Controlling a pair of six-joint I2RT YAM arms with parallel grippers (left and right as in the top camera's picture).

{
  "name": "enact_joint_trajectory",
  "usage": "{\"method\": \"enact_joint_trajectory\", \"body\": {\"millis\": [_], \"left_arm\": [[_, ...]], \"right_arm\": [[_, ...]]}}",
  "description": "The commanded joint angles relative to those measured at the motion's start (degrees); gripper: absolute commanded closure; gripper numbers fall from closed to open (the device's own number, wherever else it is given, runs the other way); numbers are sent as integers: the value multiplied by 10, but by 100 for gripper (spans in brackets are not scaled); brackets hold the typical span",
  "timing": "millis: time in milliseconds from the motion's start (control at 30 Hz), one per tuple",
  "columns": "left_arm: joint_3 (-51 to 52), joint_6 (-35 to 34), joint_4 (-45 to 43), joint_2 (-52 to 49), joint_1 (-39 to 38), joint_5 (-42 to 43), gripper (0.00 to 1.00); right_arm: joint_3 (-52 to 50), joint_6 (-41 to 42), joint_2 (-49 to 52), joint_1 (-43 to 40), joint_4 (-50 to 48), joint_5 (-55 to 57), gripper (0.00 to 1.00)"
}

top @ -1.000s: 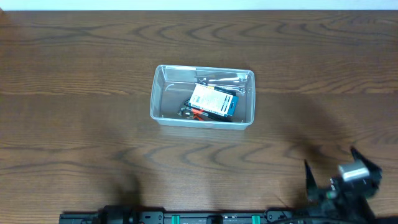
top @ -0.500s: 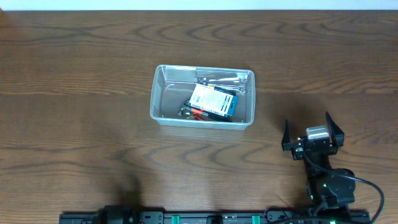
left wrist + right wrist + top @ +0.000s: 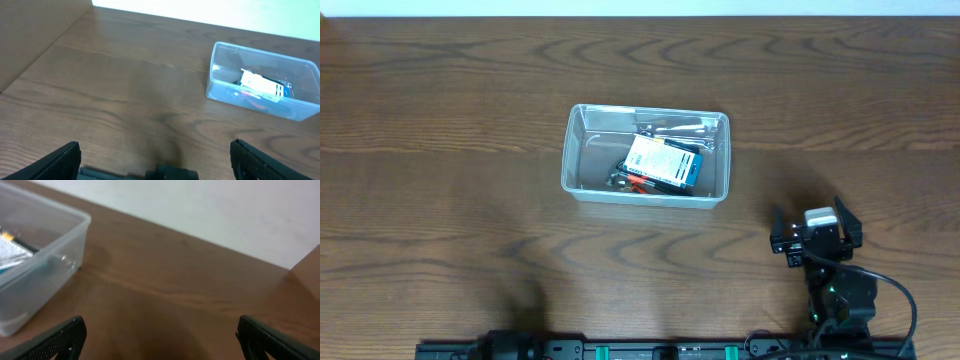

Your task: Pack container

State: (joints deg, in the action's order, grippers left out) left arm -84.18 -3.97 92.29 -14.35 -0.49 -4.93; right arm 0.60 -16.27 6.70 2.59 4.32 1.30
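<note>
The clear plastic container (image 3: 574, 152) stands in the middle of the wooden table. It holds a blue-and-white cardboard box (image 3: 663, 164) lying on dark hand tools with an orange part. The container also shows in the left wrist view (image 3: 218, 80) and at the left edge of the right wrist view (image 3: 55, 265). My right gripper (image 3: 814, 231) is open and empty, near the front edge, right of and in front of the container; its fingers show in its wrist view (image 3: 162, 340). My left gripper (image 3: 156, 162) is open and empty, high at the front; the overhead view does not show it.
The table (image 3: 440, 120) is dark wood. A pale wall runs behind its far edge (image 3: 200, 210). A black rail (image 3: 650, 350) lies along the front edge.
My right arm swung in from the front right corner toward the left and settled lower, gripper still open. The container and its contents have not moved.
</note>
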Motion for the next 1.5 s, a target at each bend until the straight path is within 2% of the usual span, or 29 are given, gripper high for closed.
{"method": "enact_joint_trajectory", "body": {"millis": [0, 100, 167, 1367, 1467], "left_arm": [[1, 12, 45, 2, -2, -3, 12], [1, 12, 45, 2, -2, -3, 12], [1, 12, 45, 2, -2, -2, 12], [1, 18, 45, 2, -2, -3, 12], [1, 18, 4, 2, -2, 14, 12]], "right_arm": [[-3, 8, -23, -23, 2, -5, 1], [-3, 86, -32, -26, 1, -7, 1], [-3, 105, -35, -26, 0, -7, 1], [-3, 104, -33, -26, 0, -7, 1], [-3, 105, -33, -26, -1, -7, 1]]}}
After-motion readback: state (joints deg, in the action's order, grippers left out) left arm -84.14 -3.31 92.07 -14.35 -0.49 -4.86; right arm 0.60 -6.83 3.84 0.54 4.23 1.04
